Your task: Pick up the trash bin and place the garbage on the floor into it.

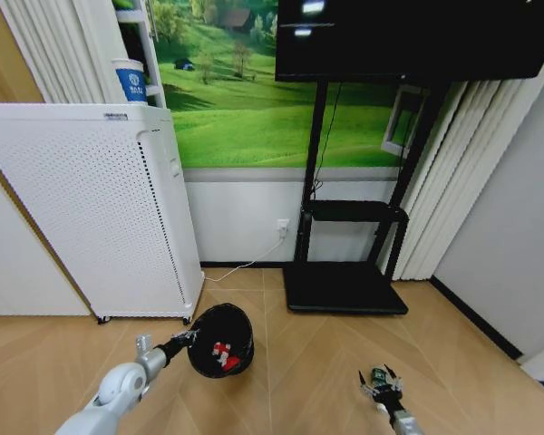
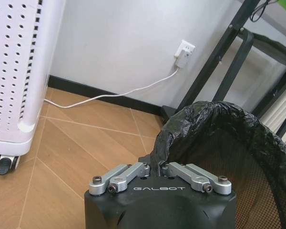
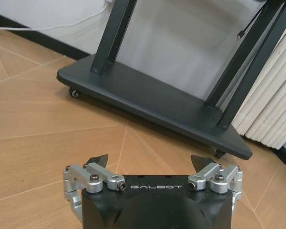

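The trash bin is a small round black basket lined with a black bag, held tilted just above the floor. Red-and-white garbage lies inside it. My left gripper is shut on the bin's near rim; in the left wrist view its gripper pinches the bagged rim of the trash bin. My right gripper hangs low over the floor to the right of the bin. In the right wrist view the gripper is open with only bare floor between its fingers. A small greenish bit shows at it in the head view; I cannot tell what it is.
A tall white perforated appliance on castors stands at the left, close behind the bin. The black TV stand base sits against the wall ahead. A white cable runs along the skirting to an outlet. Curtains hang at the right.
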Controlling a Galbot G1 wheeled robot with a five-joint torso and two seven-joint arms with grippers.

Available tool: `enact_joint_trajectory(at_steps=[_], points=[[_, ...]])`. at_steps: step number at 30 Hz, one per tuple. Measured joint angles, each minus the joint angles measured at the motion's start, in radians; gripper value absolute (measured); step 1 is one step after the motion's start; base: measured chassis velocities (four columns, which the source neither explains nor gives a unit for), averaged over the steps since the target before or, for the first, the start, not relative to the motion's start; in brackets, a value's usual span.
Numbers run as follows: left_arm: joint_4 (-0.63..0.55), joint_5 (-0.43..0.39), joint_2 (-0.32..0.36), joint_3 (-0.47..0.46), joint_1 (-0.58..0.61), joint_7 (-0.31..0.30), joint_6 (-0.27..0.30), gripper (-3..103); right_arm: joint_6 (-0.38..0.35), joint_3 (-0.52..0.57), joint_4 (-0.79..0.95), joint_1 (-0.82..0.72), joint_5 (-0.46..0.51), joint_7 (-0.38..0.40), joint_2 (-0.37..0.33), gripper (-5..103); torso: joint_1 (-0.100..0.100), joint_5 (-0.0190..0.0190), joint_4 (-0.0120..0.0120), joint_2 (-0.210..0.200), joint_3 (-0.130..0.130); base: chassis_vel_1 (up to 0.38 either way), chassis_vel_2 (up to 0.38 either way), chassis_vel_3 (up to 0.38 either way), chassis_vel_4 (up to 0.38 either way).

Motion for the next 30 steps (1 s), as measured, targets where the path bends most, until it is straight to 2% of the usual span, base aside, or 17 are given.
enact_joint_trajectory(at_steps=[6, 8, 12, 16, 18, 25, 30], points=[[-0.024, 0.013, -0.015, -0.049, 0.062, 0.023, -0.007, 4, -0.07, -0.044, -0.091, 0.099, 0.001, 0.019, 0.034, 100, 0.0, 0.0003, 0.0001, 0.0, 0.0, 0.0, 0.0, 0.0, 0.0], [-0.033, 0.025, -0.022, -0.063, 0.087, 0.03, -0.012, 4, -0.085, -0.06, -0.14, 0.141, 0.001, 0.026, 0.045, 96, 0.0, 0.0003, 0.0006, 0.0, 0.0, 0.0, 0.0, 0.0, 0.0], [-0.051, 0.037, -0.03, -0.072, 0.109, 0.036, -0.013, 4, -0.094, -0.073, -0.203, 0.188, -0.004, 0.031, 0.06, 95, 0.0, 0.0, 0.0002, 0.0, 0.0, 0.0, 0.0, 0.0, 0.0], [-0.078, 0.053, -0.045, -0.093, 0.144, 0.047, -0.016, 4, -0.106, -0.072, -0.33, 0.274, -0.011, 0.07, 0.102, 95, 0.0, 0.0001, 0.0002, 0.0, 0.0, 0.0, 0.0, 0.0, 0.0], [-0.079, 0.056, -0.047, -0.101, 0.152, 0.051, -0.017, 4, -0.106, -0.067, -0.352, 0.285, -0.011, 0.082, 0.107, 93, 0.0, 0.0004, 0.0004, 0.0, 0.0, 0.0, 0.0, 0.0, 0.0], [-0.083, 0.063, -0.057, -0.136, 0.185, 0.07, -0.025, 4, -0.106, -0.038, -0.434, 0.286, 0.021, 0.119, 0.105, 96, 0.0, 0.0001, 0.0, 0.0, 0.0, 0.0, 0.0, 0.0, 0.0], [-0.081, 0.065, -0.064, -0.137, 0.186, 0.073, -0.026, 4, -0.103, -0.033, -0.484, 0.279, 0.037, 0.112, 0.098, 100, 0.0, 0.0, -0.0001, 0.0, 0.0, 0.0, 0.0, 0.0, 0.0]])
